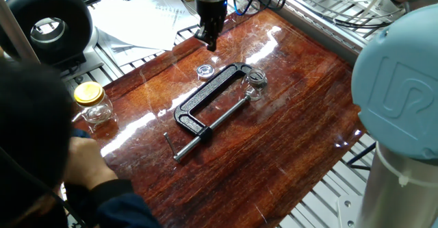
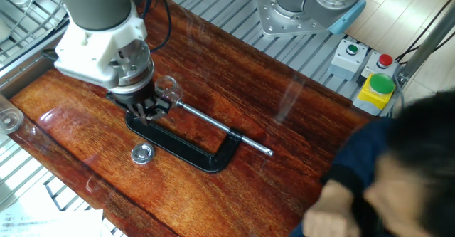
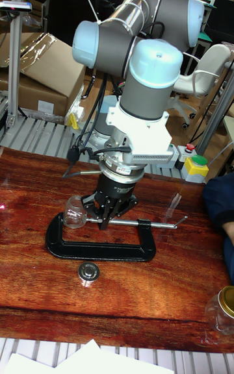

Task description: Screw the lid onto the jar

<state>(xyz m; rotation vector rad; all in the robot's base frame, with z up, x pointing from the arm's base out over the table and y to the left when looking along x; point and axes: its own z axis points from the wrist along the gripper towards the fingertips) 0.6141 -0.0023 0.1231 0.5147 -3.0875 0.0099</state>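
Note:
The tiny clear jar [image 1: 254, 81] stands held in the end of a black C-clamp [image 1: 209, 103] mid-table; it also shows as the jar [image 2: 167, 88] and the jar [image 3: 75, 211]. The small silver lid [image 1: 204, 70] lies flat on the wood beside the clamp frame, seen too as the lid [image 2: 143, 152] and the lid [image 3: 88, 272]. My gripper [image 3: 104, 220] hangs above the clamp, just beside the jar and apart from the lid, with its fingers together and nothing in them. It shows as well as the gripper [image 1: 210, 42] and the gripper [image 2: 146, 109].
A bigger glass jar with a yellow lid [image 1: 92, 102] stands at the table's edge. A person's head and arm [image 1: 48, 159] lean in near that edge, and the person [image 2: 387, 173] fills a corner. Papers [image 1: 137, 19] and a button box [image 2: 366, 70] lie off the wood.

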